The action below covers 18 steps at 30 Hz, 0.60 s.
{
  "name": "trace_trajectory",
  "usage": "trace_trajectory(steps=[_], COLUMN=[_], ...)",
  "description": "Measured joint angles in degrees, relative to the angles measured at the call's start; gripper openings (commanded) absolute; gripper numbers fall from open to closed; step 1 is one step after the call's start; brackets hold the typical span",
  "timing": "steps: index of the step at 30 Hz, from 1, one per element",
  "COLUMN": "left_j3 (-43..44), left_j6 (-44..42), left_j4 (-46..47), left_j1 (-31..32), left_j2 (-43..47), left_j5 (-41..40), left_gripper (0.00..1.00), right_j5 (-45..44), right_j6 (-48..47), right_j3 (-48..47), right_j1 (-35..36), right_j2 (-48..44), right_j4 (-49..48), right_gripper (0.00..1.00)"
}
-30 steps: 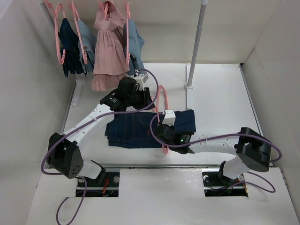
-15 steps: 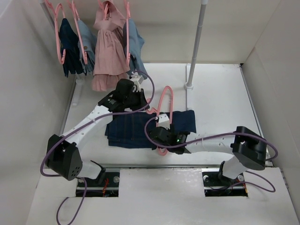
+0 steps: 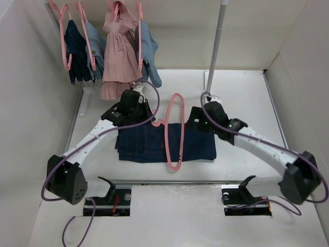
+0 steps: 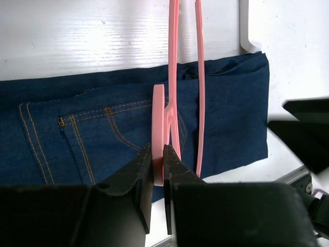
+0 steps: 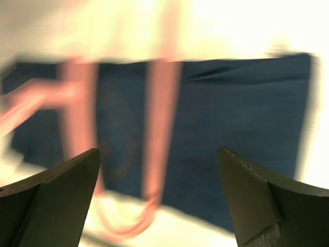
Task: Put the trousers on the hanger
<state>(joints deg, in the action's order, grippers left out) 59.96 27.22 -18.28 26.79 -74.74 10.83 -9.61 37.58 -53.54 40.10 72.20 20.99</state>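
Note:
The trousers (image 3: 146, 145) are dark navy jeans folded flat on the white table, pocket stitching showing in the left wrist view (image 4: 77, 128). The pink hanger (image 3: 180, 131) stretches across them from far to near. My left gripper (image 3: 153, 119) is shut on the hanger's hook end (image 4: 159, 123), the pink plastic pinched between both fingers. My right gripper (image 3: 191, 119) hovers above the trousers' right part, open, with nothing between its fingers. Its own view is blurred and shows the trousers (image 5: 236, 113) and hanger (image 5: 159, 128) below the right gripper (image 5: 159, 154).
At the back left a rail holds pink hangers with a pink dress (image 3: 117, 56), light blue garments (image 3: 149, 49) and a small dark navy garment (image 3: 77, 49). A grey pole (image 3: 215, 49) stands behind the right arm. White walls close in both sides.
The right gripper has opened, let go of the hanger and swung back to the right. The left gripper has shut on the hanger's hook, and the hanger now reaches across the trousers.

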Motion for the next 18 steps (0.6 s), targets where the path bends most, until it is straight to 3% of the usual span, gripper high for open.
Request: trace_trajectory(steps=[3,7,18], left_j3=[-0.61,-1.51,-2.21], left_j6=[0.55,0.98,1.11], left_j4=[-0.20,-0.24,-0.26], left_j1=[-0.33,-0.70,-0.70], left_j2=[0.61,1.14,2.43], left_j5=[-0.59,-1.09,-1.51], left_gripper=[0.00,0.00,0.00], right_j5=[1.53,3.76,-0.11], right_j6=[0.90,1.99,7.76], right_j3=[-1.18,-1.46,0.20], right_j1=[-8.33,-12.07,-13.66], right_j2=[8.44,16.79,10.69], right_j4=[5.20,11.41,16.68], right_gripper=[1.00,1.00,1.00])
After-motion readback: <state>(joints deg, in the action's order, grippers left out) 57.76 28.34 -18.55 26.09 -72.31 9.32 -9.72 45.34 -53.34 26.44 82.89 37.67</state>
